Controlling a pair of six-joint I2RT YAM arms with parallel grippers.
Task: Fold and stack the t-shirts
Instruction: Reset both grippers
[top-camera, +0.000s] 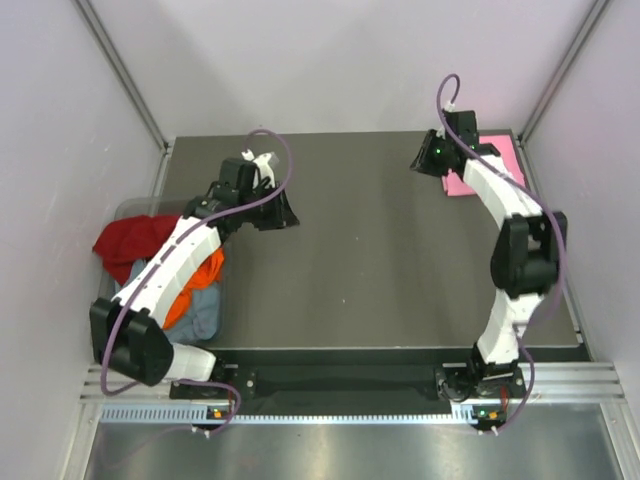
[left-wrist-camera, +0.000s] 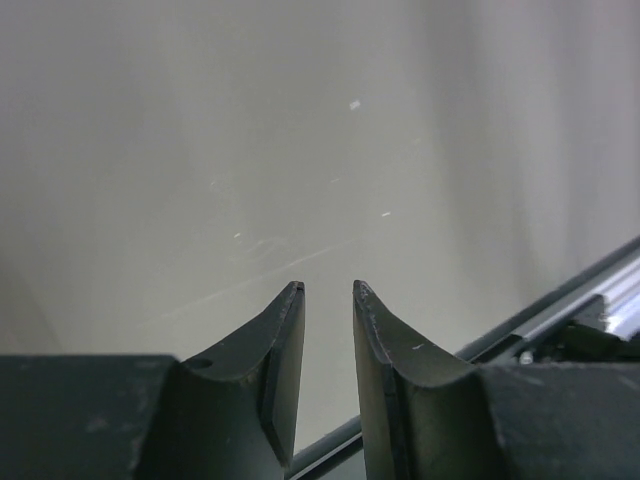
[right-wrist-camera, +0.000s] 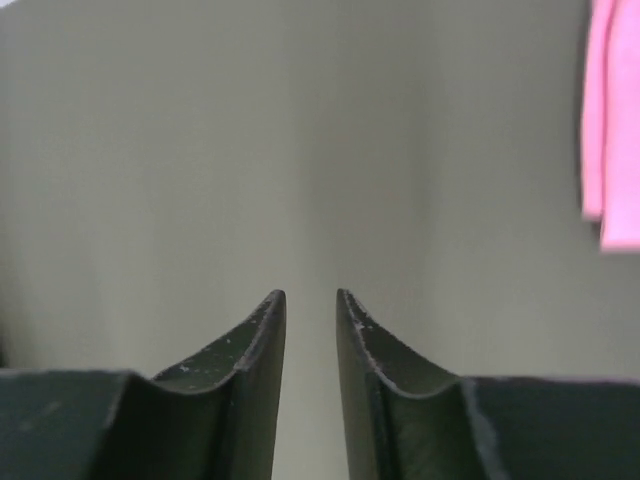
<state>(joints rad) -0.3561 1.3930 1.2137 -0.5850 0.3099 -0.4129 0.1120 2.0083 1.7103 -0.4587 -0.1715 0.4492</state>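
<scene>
A folded bright pink t-shirt (top-camera: 492, 160) lies at the table's back right corner; its edge shows in the right wrist view (right-wrist-camera: 612, 130). My right gripper (top-camera: 426, 160) (right-wrist-camera: 310, 293) hovers just left of it, open, with nothing between its fingers. At the left edge a dark red t-shirt (top-camera: 128, 240), an orange one (top-camera: 198, 285) and a grey-blue one (top-camera: 207, 312) lie heaped together, partly under my left arm. My left gripper (top-camera: 282, 214) (left-wrist-camera: 328, 285) is over the bare table to the right of that heap, open and empty.
The heap sits in a clear bin (top-camera: 128, 206) on the dark table (top-camera: 370, 270). A metal rail (left-wrist-camera: 560, 312) runs along the table edge in the left wrist view. Pale enclosure walls stand on the left, back and right.
</scene>
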